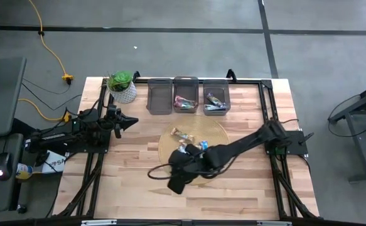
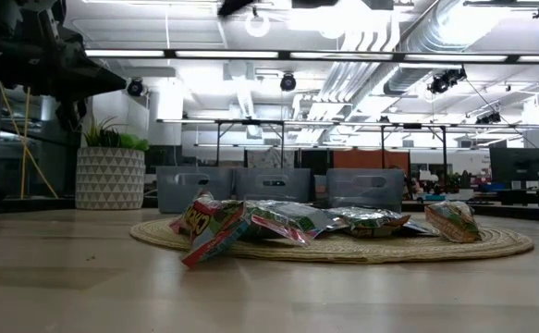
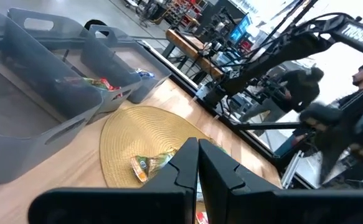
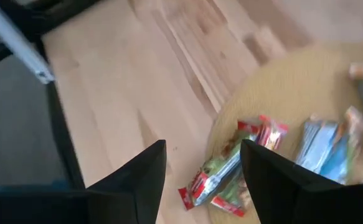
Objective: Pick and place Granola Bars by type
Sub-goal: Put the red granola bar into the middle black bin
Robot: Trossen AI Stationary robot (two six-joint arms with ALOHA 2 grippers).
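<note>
Several granola bars [image 1: 184,134] lie on a round woven mat [image 1: 211,129] in mid-table; the low view shows a red-and-green bar [image 2: 212,229] at the mat's left edge. My right gripper [image 1: 176,181] hangs open over the mat's near left part. In the right wrist view [image 4: 203,180] the red-and-green bars [image 4: 231,174] show between its fingers and farther below, untouched, with blue bars [image 4: 321,146] beside them. My left gripper [image 1: 131,120] is shut and empty, raised at the table's left [image 3: 198,171].
Three grey bins stand in a row at the far edge: the left one [image 1: 159,95] looks empty, the middle one [image 1: 186,94] and the right one [image 1: 215,95] hold bars. A potted plant [image 1: 123,86] stands far left. A person [image 3: 362,87] shows beyond the table.
</note>
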